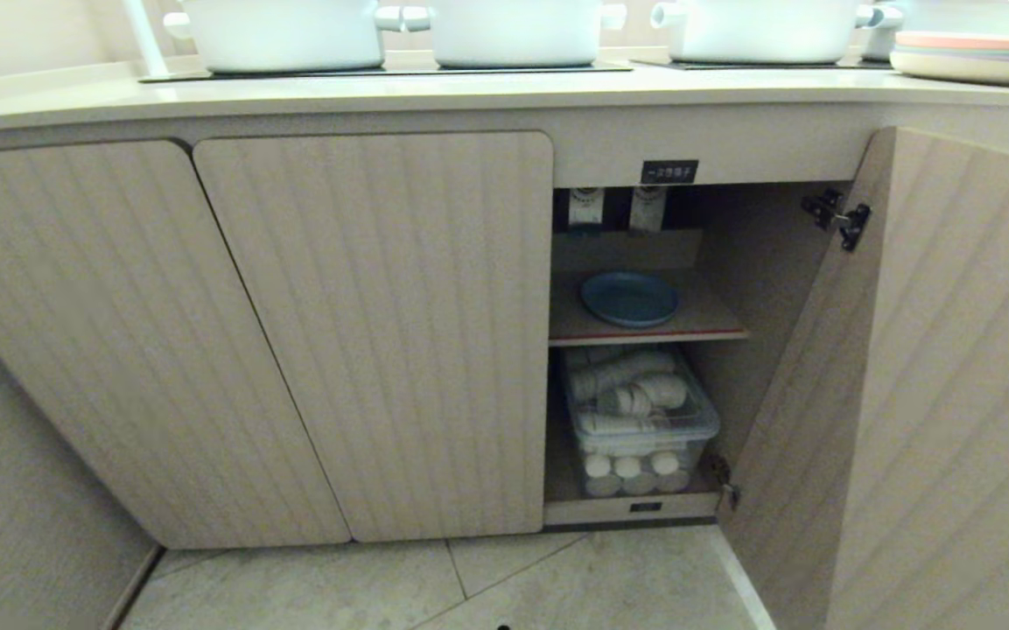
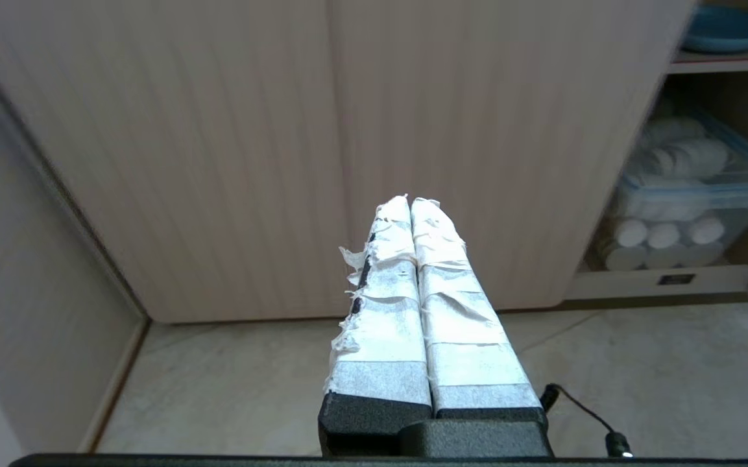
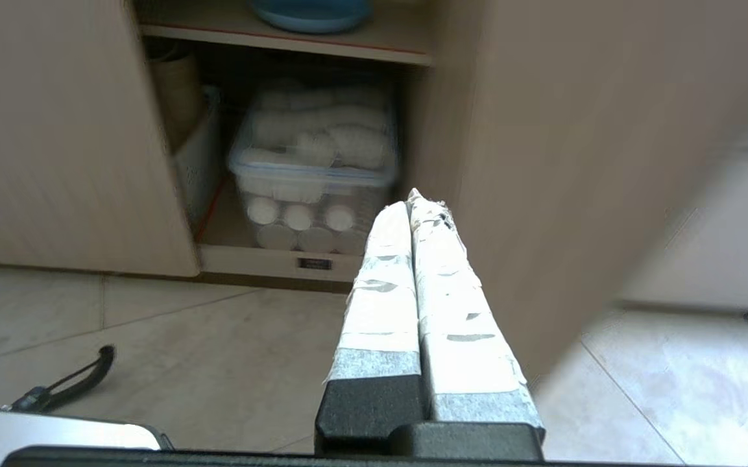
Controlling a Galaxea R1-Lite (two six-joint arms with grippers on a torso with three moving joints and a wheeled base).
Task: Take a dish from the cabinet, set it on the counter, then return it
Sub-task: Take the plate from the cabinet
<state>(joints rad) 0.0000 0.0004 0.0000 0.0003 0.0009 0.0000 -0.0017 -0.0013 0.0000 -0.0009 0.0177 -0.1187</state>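
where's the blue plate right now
In the head view the blue plate lies on the inner shelf of the cabinet, behind the open right door, above a clear bin of white cups.

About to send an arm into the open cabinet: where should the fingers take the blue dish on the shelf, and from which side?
Grip the near rim of the dish, coming in level through the open front. It lies flat on the inner shelf, so only its low raised rim offers an edge. The right gripper is probably better placed, with the opening ahead of it; the left gripper faces a closed door.
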